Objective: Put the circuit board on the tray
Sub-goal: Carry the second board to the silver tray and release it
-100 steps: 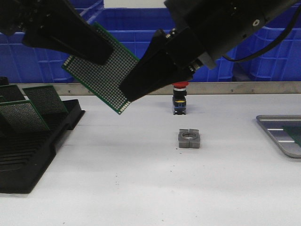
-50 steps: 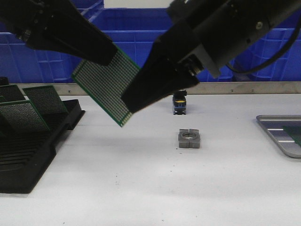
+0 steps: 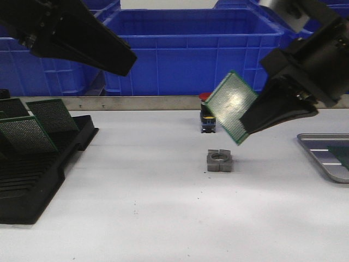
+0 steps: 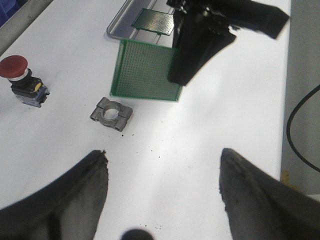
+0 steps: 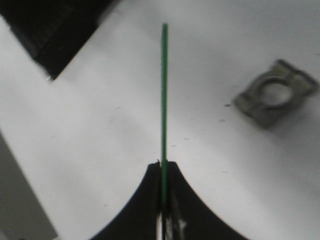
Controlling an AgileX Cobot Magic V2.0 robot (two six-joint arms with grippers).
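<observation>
Over the middle of the table, the circuit board hangs in the air, pinched at one edge by the right gripper, tilted with its free corner pointing down towards the little metal clamp block. Big change from a second ago: back then both arms were bunched together over the left-centre of the table with the board between them, and now the left gripper has let go. Its jaws are spread wide with nothing in them, and the left arm sits up high on the left. The right wrist view shows the board edge-on, squeezed tight between the two fingers, so the grip looks solid. Basically the handover is done, and the right arm has swung the board a good way toward its own side, which is where it needs to go.

Containers: the tray sits at the far right edge of the table, only partly in the front shot. The left wrist view shows one green board already lying flat in it. Our board isn't over it yet, it's well short. The black rack on the left holds a few more boards standing in its slots. Blue crates line the back; can't see inside them. A red-topped push button stands behind the clamp block.
</observation>
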